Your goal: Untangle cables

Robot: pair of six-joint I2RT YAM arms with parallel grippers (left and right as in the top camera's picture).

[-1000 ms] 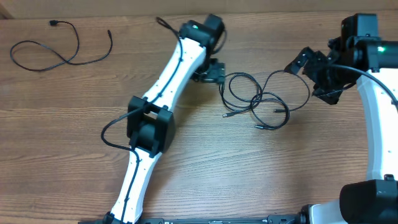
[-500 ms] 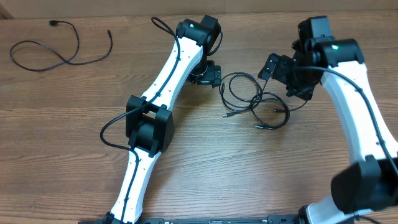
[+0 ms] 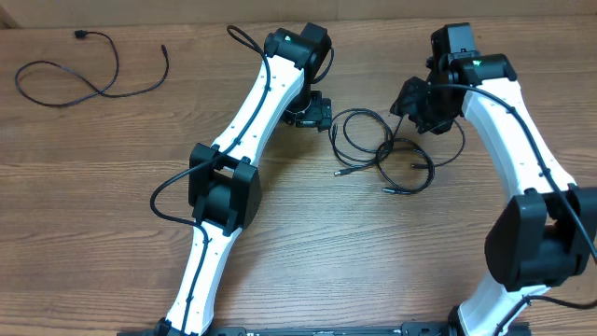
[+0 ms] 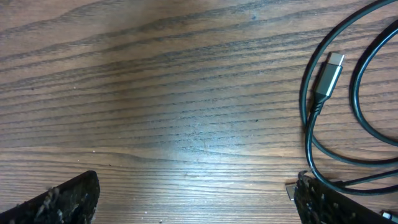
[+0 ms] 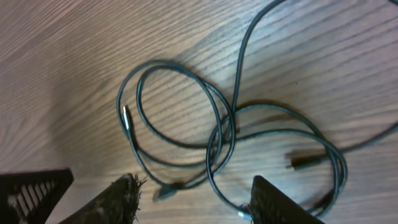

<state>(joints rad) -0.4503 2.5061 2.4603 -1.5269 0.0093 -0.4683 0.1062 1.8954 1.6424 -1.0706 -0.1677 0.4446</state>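
The left arm (image 3: 252,112) stretches diagonally forward, elbow bent. The left hand (image 3: 311,112) is low, its fingers (image 4: 68,199) spread wide and empty. The right arm (image 3: 518,140) arches inward. The right hand (image 3: 420,101) points down, fingers (image 5: 118,202) partly apart, gripping nothing.

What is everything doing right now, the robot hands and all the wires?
left gripper: open, nothing between its fingers.
right gripper: open, above the tangle, holding nothing.
tangled cables: looped across each other, lying flat on the table.
silvery plug: loose, plugged into nothing.
lone cable: lying by itself near the far left corner, apart from the tangle.
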